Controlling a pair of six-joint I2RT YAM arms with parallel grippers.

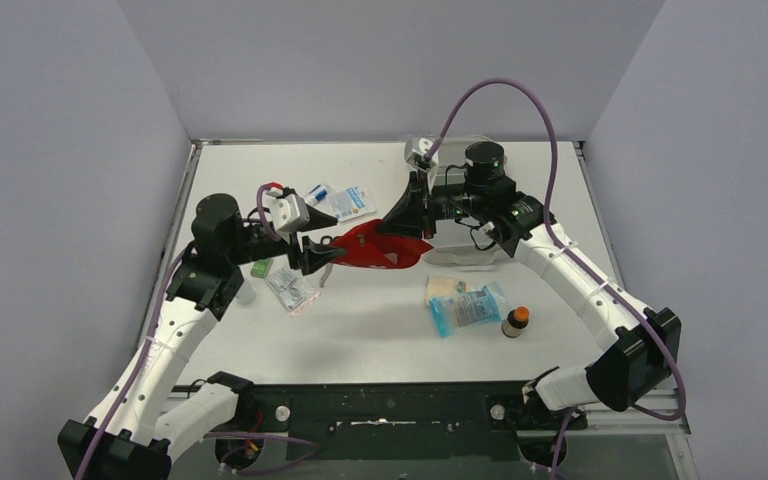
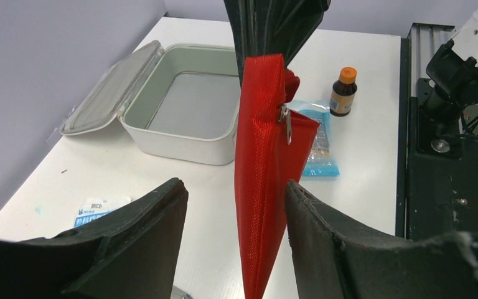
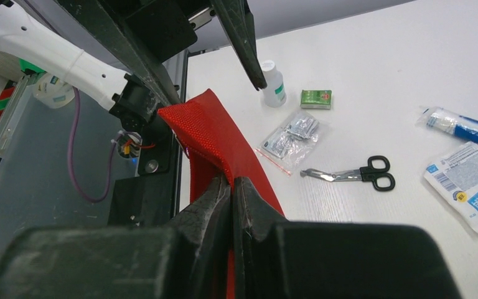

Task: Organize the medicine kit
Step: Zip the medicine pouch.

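The left gripper point(image 1: 318, 255) is standing spread, its fingers point(image 2: 143, 243) flanking the hanging red pouch point(image 2: 261, 187) without clearly touching it. If it closes off-centre, it is risking a catch on only the zipper pull point(image 2: 284, 121) or a shove that swings the fabric aside. A tug may be dragging the thin fold out of the right gripper point(image 3: 231, 182), which is pinching the pouch's top edge. The left arm is reaching in level from the left; the right arm is arching over from the right. The medicine kit point(image 2: 180, 143) is sitting open on the table point(image 2: 361, 187), upper left in the left wrist view.
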